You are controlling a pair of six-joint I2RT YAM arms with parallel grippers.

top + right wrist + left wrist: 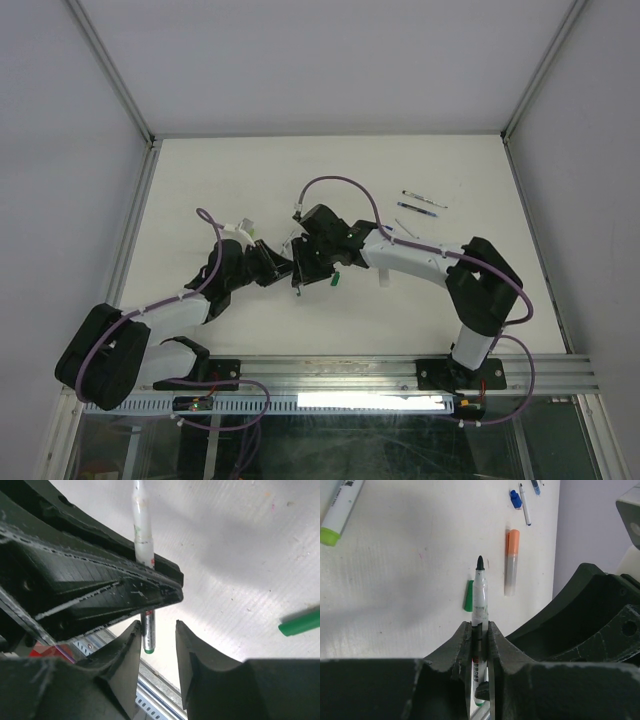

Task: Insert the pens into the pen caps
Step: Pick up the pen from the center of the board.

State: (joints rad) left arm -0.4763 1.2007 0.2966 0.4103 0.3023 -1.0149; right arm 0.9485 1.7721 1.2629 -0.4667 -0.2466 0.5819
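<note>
Left end effector (480, 628) pinches marker (480, 592); right end effector (157, 630) gapes opposite.

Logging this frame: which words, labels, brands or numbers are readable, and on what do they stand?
None can be read.
Held marker: small dark print on the barrel where the left gripper clamps it, too small to read.
Lime-capped marker: dark lettering on the barrel, blurred and cut by the frame edge.
Top view: no lettering resolvable.
</note>
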